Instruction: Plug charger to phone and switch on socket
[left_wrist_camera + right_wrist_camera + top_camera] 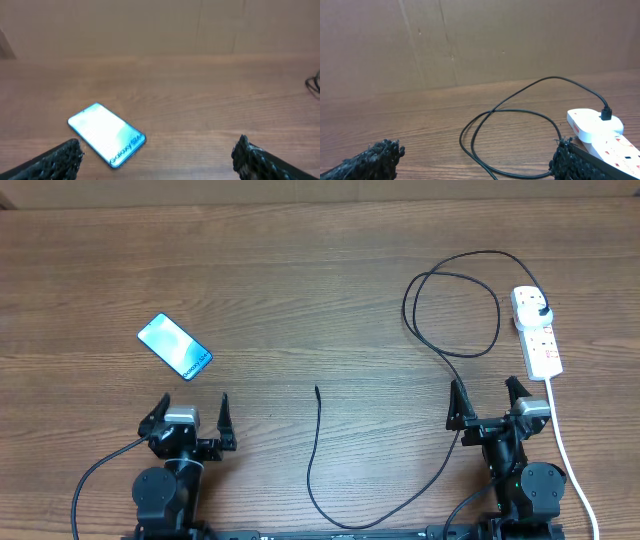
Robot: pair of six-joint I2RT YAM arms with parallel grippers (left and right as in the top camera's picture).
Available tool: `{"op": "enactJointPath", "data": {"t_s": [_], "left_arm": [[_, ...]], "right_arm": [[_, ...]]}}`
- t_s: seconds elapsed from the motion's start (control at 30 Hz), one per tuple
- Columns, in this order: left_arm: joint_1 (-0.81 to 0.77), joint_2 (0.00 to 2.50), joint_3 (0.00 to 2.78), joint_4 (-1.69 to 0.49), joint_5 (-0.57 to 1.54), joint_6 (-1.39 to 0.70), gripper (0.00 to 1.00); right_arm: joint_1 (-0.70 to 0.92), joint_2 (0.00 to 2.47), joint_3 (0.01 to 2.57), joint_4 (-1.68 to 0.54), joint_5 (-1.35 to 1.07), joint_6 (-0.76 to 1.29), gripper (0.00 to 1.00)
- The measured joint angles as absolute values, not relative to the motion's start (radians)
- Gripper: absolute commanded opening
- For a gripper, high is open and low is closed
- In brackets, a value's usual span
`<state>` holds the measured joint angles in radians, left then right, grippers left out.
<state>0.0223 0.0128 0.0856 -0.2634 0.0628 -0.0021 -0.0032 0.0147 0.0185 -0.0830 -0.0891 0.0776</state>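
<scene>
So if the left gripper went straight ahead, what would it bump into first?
Probably the phone. It lies on the table just ahead of the open left gripper, a little to its left side. How high the gripper sits is hard to tell, so it might pass over it.

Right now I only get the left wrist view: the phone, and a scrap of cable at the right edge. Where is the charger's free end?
Observer: The free connector end of the charger lies loose between the two arms, right of the phone, not touching it.
Operator: And its other end?
Observer: Its black plug sits in the socket, far right.
Operator: Right arm holding anything?
Observer: No. The right gripper is empty, jaws open, with the cable passing close beside it.
</scene>
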Motion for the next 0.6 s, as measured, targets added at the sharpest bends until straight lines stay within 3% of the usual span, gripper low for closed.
{"op": "enactJointPath", "data": {"t_s": [0.6], "left_arm": [[0.022,0.028,0.381,-0.561,0.046,-0.009,1.0]], "right_arm": [[-0.003,0.015,0.019,-0.083,-0.089,0.078,1.0]]}}
